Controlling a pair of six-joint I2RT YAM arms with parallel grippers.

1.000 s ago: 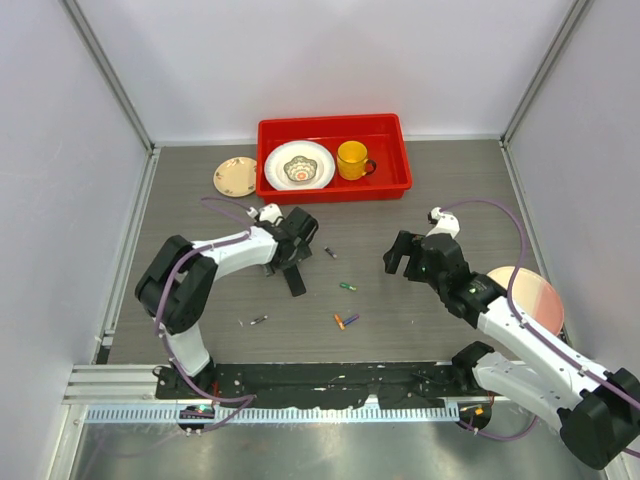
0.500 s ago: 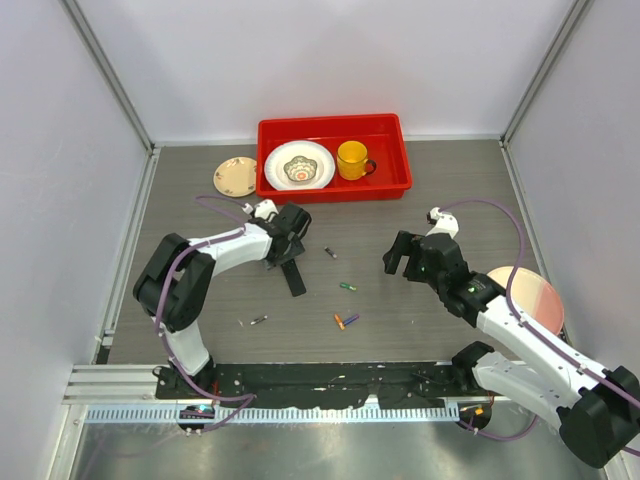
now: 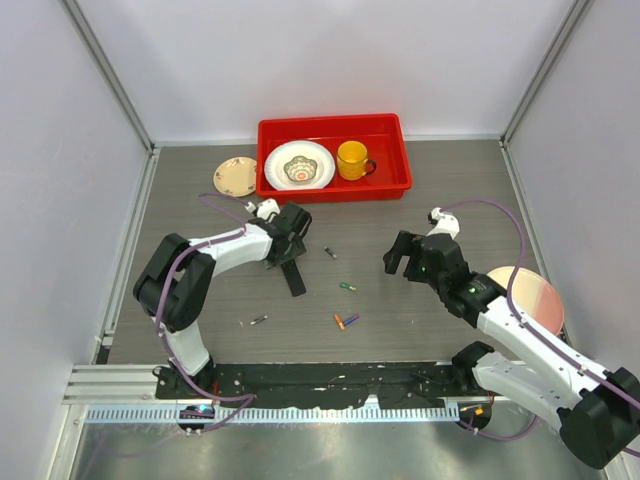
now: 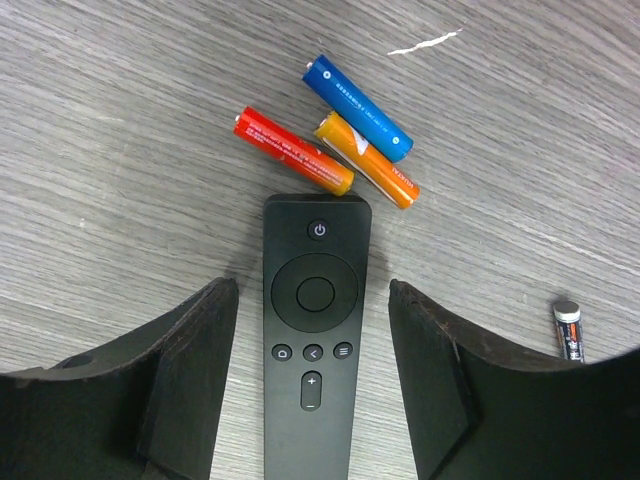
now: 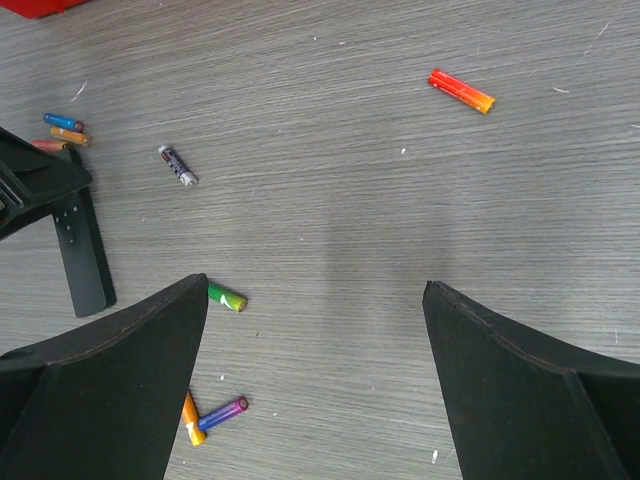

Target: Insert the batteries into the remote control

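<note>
Worktop [image 3: 430, 200]: grey wood-grain surface that carries every item listed below.
Remote control [image 4: 315, 340]: black bar lying flat on the worktop, button side up. The power button is at the end nearer the left wrist camera. In the overhead view it lies left of centre.
Left jaws: apart, one on each side of the remote control. A strip of worktop shows on both sides, and no contact with the remote is visible.
Batteries at the remote: a red battery [image 4: 292, 152], an orange battery [image 4: 366, 160] and a blue battery [image 4: 357, 93] lie close together just beyond the power-button end. The red one's tip is at the remote's edge; whether it touches cannot be told.
Grey battery [image 4: 569, 328]: lies alone, to the right of the left jaws in the wrist view.
Right jaws: spread wide with nothing between them, raised above the worktop and well apart from the remote control.
Batteries at mid-worktop: a green battery [image 5: 227, 297], and nearer the arm bases a purple battery [image 5: 222, 412] and a second orange battery [image 5: 191, 418], whose ends meet in a V.
Red-orange battery [image 5: 461, 90]: lies alone, apart from the others.
Red tray [image 3: 400, 150]: sits at the far side of the worktop and holds a patterned plate [image 3: 299, 165] and a yellow mug [image 3: 351, 159].
Small plate [image 3: 235, 176]: lies on the worktop just left of the tray.
Pink plate [image 3: 540, 295]: lies at the right side, partly covered by the right arm [image 3: 500, 320].
</note>
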